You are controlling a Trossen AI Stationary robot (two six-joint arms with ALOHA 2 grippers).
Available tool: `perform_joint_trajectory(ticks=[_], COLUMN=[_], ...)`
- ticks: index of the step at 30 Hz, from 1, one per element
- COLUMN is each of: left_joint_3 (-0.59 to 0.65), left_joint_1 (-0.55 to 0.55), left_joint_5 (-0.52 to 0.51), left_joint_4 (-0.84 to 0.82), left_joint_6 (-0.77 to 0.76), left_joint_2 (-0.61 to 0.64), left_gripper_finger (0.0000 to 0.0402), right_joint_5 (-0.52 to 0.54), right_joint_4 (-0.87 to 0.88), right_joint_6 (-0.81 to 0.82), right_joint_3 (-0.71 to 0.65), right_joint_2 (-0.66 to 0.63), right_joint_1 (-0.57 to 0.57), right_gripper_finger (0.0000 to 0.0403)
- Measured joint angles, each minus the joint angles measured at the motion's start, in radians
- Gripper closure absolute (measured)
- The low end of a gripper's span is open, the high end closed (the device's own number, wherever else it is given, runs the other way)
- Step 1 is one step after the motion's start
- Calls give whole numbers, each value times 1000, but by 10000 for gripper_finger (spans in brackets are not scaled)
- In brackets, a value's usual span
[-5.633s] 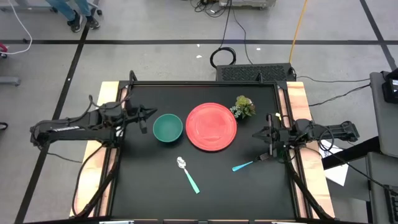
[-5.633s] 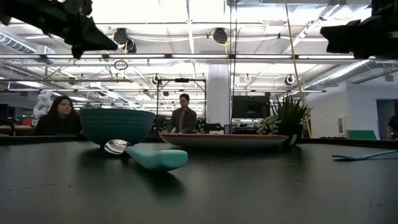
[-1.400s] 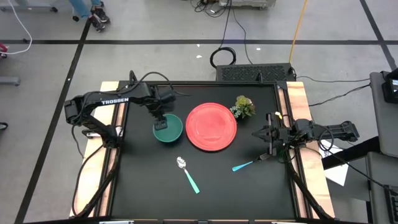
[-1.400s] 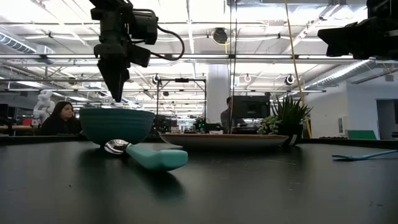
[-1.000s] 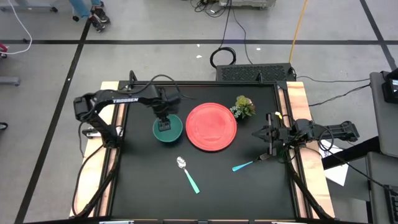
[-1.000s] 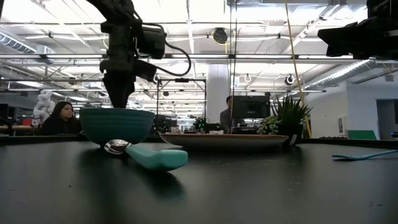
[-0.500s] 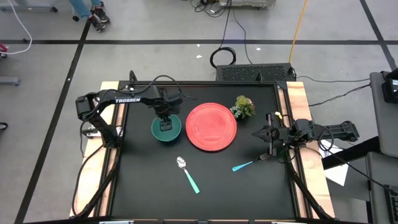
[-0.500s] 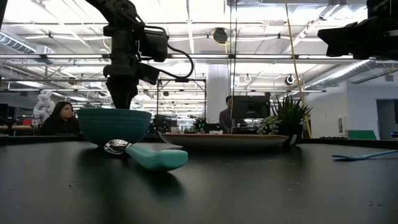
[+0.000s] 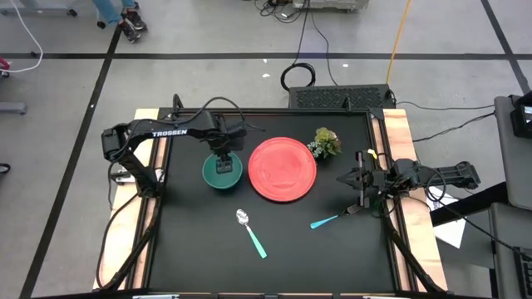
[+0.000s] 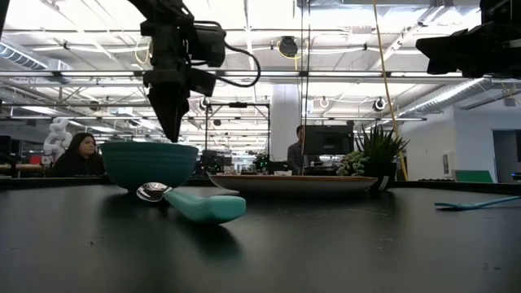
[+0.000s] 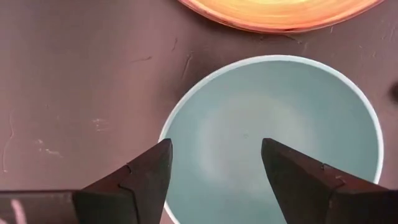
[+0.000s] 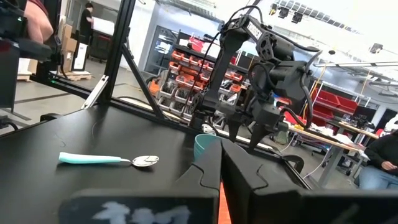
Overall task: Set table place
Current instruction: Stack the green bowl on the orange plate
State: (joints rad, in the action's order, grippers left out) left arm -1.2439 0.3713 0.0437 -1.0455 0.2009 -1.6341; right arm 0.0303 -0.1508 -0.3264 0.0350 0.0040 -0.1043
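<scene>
The red plate (image 9: 283,169) lies flat on the black table (image 9: 191,257), with a teal bowl (image 9: 222,172) just to its left. My left gripper (image 9: 223,164) points straight down over the bowl, open. In the left wrist view (image 11: 214,146) one fingertip stands over the bowl's rim (image 11: 166,127) and the other over its hollow. In the low view the tips (image 10: 173,135) hang just above the rim of the bowl (image 10: 151,165). My right gripper (image 9: 353,178) waits shut near the table's right edge.
A teal-handled spoon (image 9: 251,232) lies near the table's middle front, and a teal fork (image 9: 331,220) lies right of it, close to my right gripper. A small potted plant (image 9: 326,143) stands behind the plate's right side. People sit in the room beyond the far edge.
My left gripper, which stood with its tips down inside the bowl, has come up a little until the tips show above the rim. It has also shifted slightly toward the red plate. It stays open and pointing down.
</scene>
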Motion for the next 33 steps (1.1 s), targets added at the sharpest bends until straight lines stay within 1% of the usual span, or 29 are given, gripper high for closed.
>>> perform_joint_trajectory(ticks=[11, 14, 17, 22, 25, 33], left_joint_3=[-1, -1, -1, -1, -1, -1], left_joint_1=[-1, 4, 26, 65, 81, 85], left_joint_5=[-3, -48, -61, -61, -34, -23], left_joint_4=[-1, -1, -1, -1, -2, -2], left_joint_6=[0, 9, 16, 18, 26, 26], left_joint_2=[0, 0, 0, 0, 0, 0], left_gripper_finger=[149, 148, 148, 149, 149, 149], right_joint_5=[0, 0, 0, 0, 0, 0], right_joint_4=[6, 6, 6, 6, 6, 6], right_joint_6=[0, 0, 0, 0, 0, 0], right_joint_3=[0, 0, 0, 0, 0, 0], right_joint_2=[0, 0, 0, 0, 0, 0], right_joint_1=[0, 0, 0, 0, 0, 0], right_gripper_finger=[403, 403, 403, 403, 403, 403])
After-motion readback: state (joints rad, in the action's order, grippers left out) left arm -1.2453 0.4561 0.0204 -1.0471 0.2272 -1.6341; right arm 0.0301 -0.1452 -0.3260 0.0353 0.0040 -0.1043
